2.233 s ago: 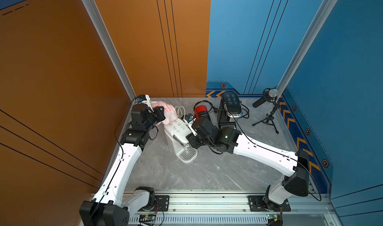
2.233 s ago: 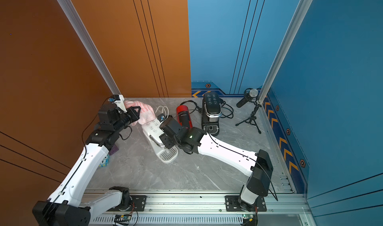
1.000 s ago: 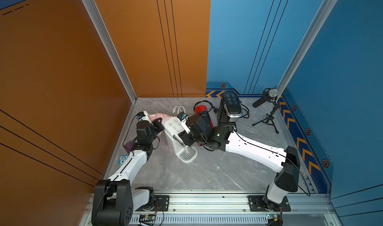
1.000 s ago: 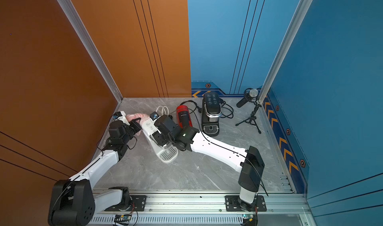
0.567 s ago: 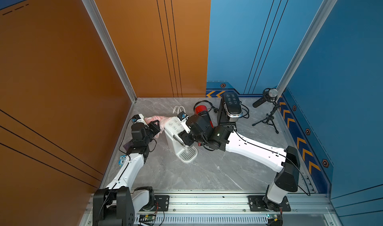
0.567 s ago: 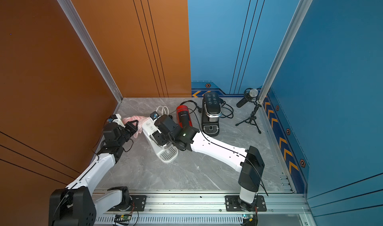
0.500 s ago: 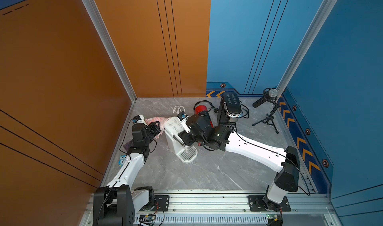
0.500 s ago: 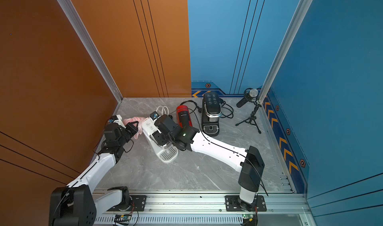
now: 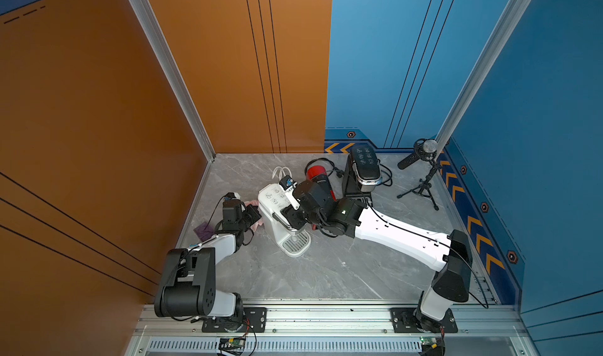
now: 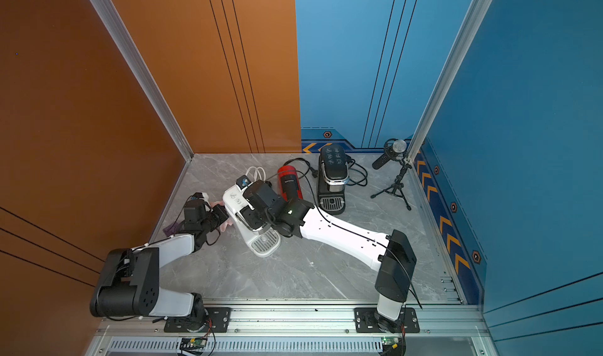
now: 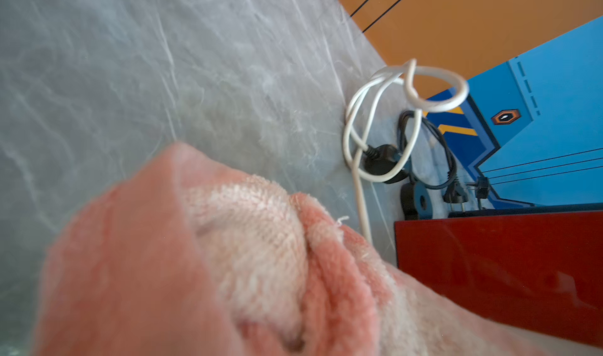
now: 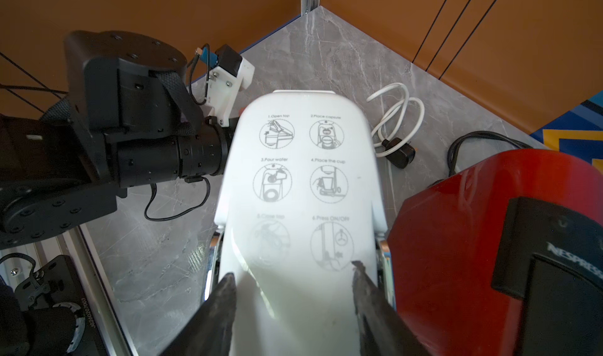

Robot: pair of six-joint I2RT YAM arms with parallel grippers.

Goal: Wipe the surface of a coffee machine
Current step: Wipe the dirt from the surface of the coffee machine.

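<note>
A white coffee machine (image 9: pixel 275 207) (image 10: pixel 238 207) stands mid-table, its lid printed with instruction drawings (image 12: pixel 300 175). My right gripper (image 9: pixel 287 214) (image 12: pixel 292 269) reaches in from the right, and its two dark fingers clasp the front of the machine's head from both sides. My left gripper (image 9: pixel 253 212) (image 10: pixel 225 217) is shut on a pink cloth (image 9: pixel 253 203) (image 11: pixel 228 256), which is pressed against the machine's left flank. The cloth fills the lower part of the left wrist view and hides the left fingers.
A red coffee machine (image 9: pixel 318 173) (image 12: pixel 473 240) stands close on the right, with a black one (image 9: pixel 363 168) behind it. A coiled white cable (image 9: pixel 280 171) lies behind the white machine. A microphone on a tripod (image 9: pixel 421 155) is at the back right. A purple scrap (image 9: pixel 204 230) lies by the left wall.
My left arm has folded back and sunk, taking the cloth from the machine's top rear down along its left side. My right gripper has stayed on the machine's head.
</note>
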